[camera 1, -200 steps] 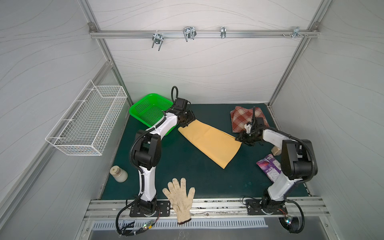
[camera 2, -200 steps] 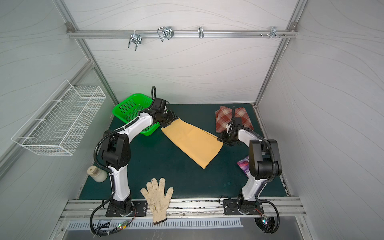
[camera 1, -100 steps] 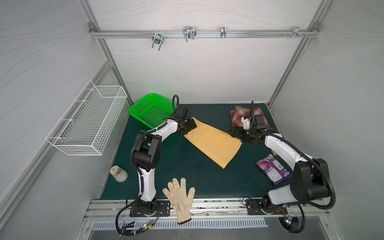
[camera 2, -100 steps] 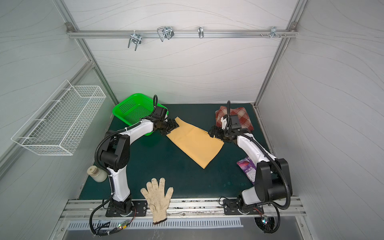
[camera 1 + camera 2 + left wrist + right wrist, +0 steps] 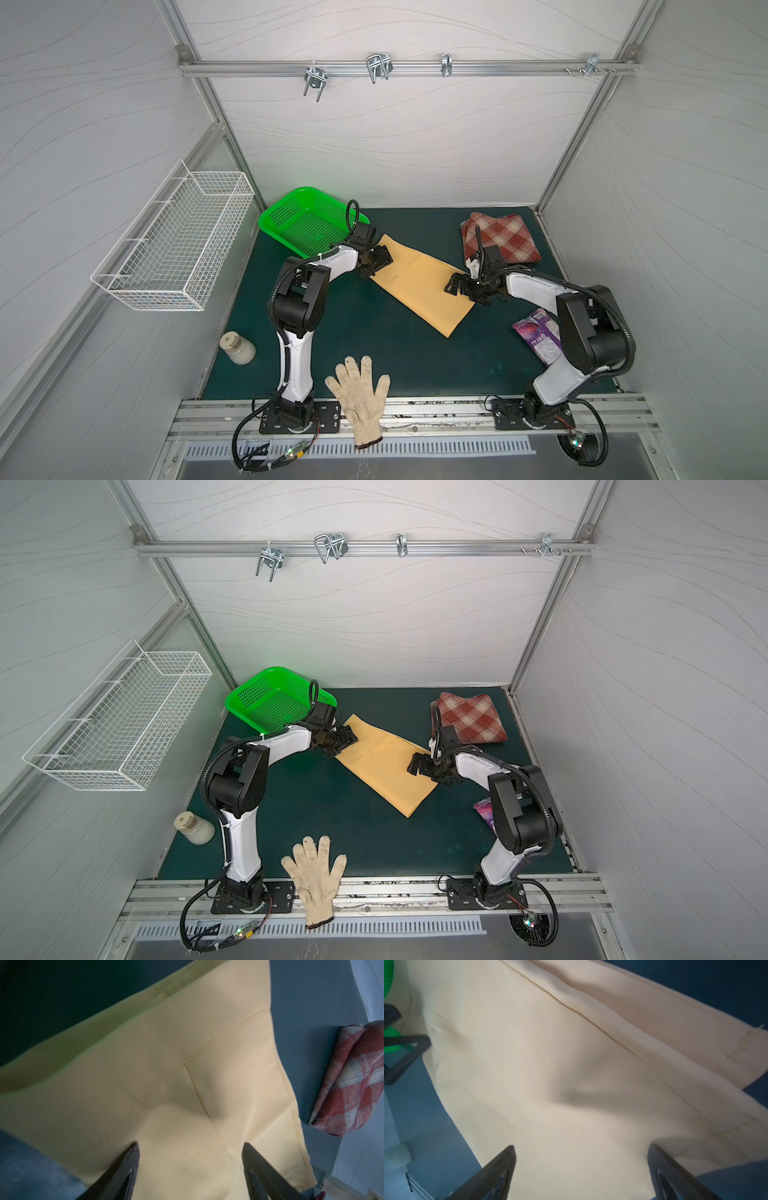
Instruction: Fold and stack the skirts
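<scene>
Jaws gape empty on our left gripper (image 5: 380, 264) and right gripper (image 5: 453, 286), at opposite ends of the yellow skirt (image 5: 419, 284); plaid skirt (image 5: 505, 237) nearby.

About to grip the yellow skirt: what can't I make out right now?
- purple packet: top view, mostly behind the right arm.
- plaid skirt: left wrist view, cut off by the frame edge.
- yellow skirt, lower layers: right wrist view, blurred, covered by its top layer.
</scene>
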